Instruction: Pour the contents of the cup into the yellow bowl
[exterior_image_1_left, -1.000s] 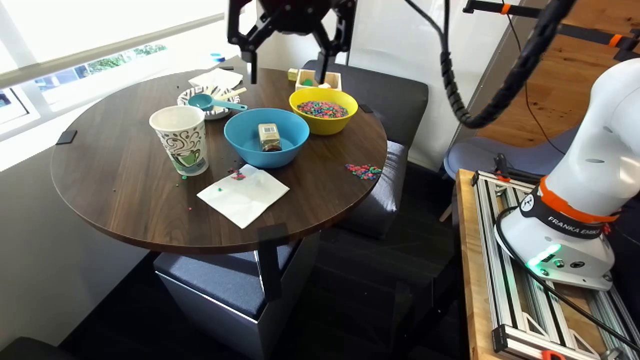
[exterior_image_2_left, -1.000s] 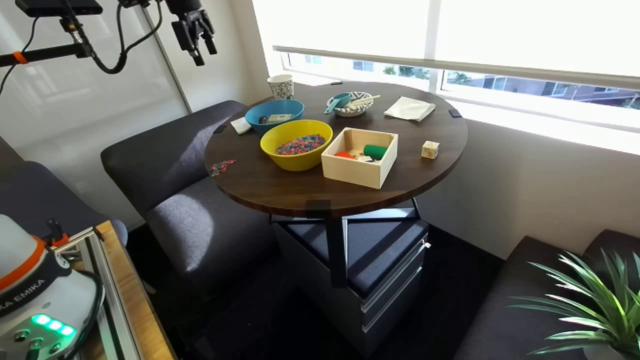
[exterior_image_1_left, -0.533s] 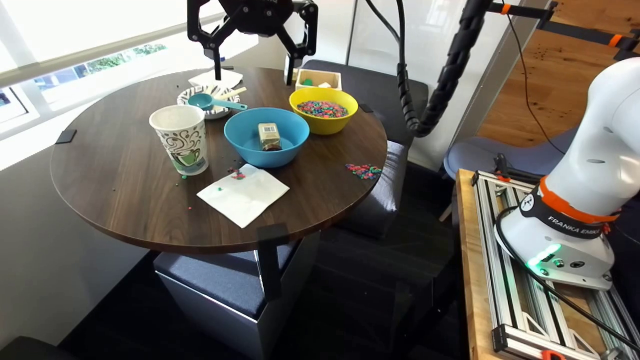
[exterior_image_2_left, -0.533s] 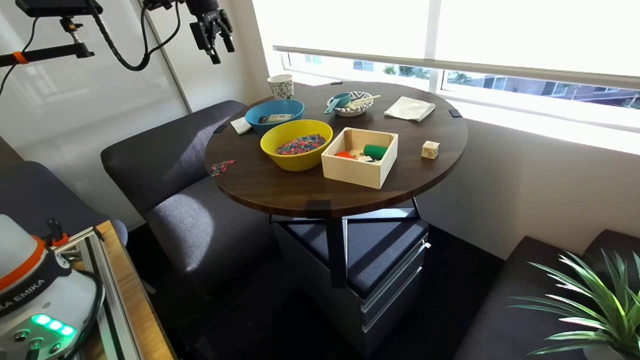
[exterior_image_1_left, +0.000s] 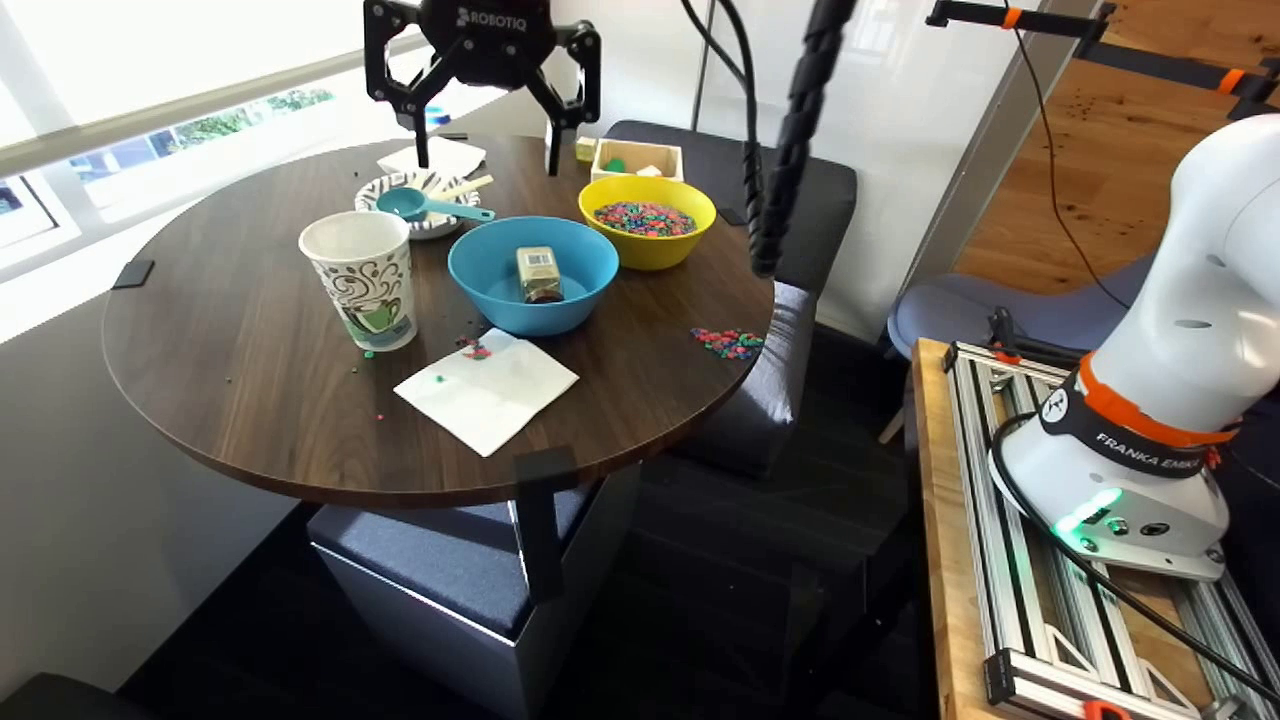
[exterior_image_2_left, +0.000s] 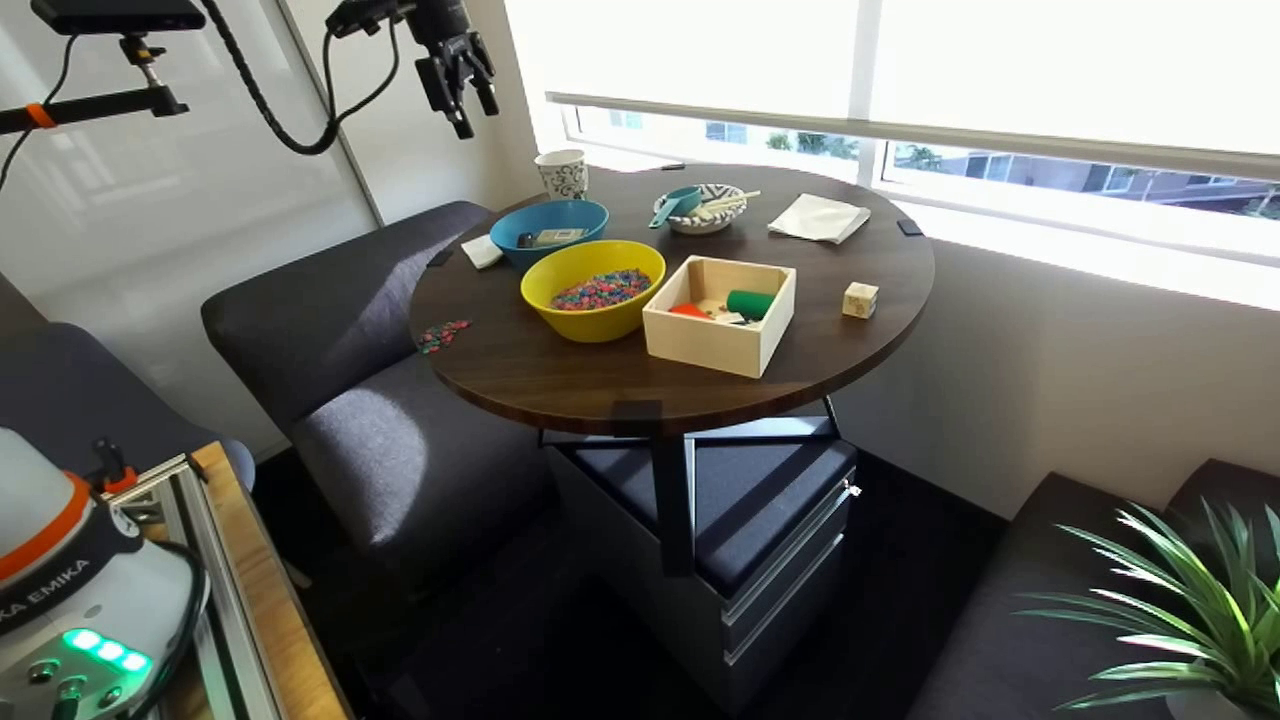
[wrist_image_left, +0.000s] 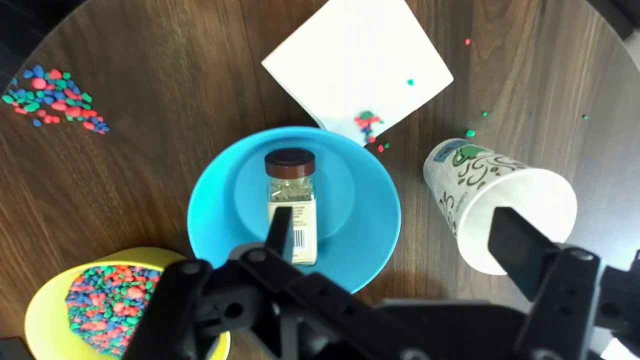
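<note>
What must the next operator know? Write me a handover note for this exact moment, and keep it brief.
Tool: open, nothing held, raised above the table.
Cup: upright on the table; its bottom inside is hidden, so I cannot tell the contents.
Yellow bowl: on the table, coloured bits inside.
Blue bowl: between the two, a jar lying in it.
Done: no grip on the cup yet; I cannot tell whether the coloured bits came from it.
Left: grip the cup, carry it over the yellow bowl and tip it, probably clearing the blue bowl on the way.
</note>
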